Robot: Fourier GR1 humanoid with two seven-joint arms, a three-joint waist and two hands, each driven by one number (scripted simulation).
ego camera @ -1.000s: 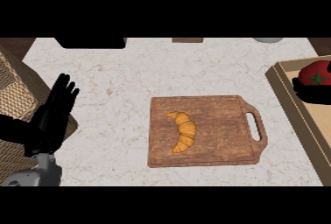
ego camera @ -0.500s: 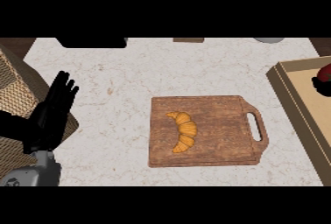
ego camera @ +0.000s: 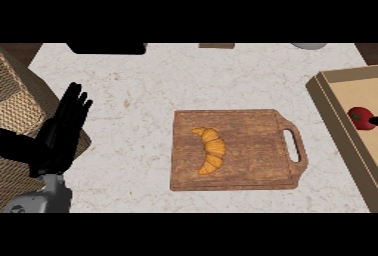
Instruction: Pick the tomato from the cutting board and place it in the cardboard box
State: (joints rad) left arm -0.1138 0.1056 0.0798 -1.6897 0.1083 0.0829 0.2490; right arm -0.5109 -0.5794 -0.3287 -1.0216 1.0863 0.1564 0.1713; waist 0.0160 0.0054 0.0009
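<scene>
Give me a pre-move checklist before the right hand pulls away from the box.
1. Tomato inside the box: ok.
2. Tomato off the board: ok; only a croissant lies there.
3. Tomato released by the right hand: cannot tell; only a dark tip shows at the view's right edge.
4. Tomato resting on the box floor: cannot tell.
5. Left hand open at the view's left, away from the board: ok.

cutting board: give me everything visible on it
The cutting board looks like brown wood, a rounded rectangle lying flat on the speckled counter, with a slotted handle on its right side. Only a golden croissant lies on it, left of centre. No robot hand touches it. The cardboard box sits apart to its right.
</scene>
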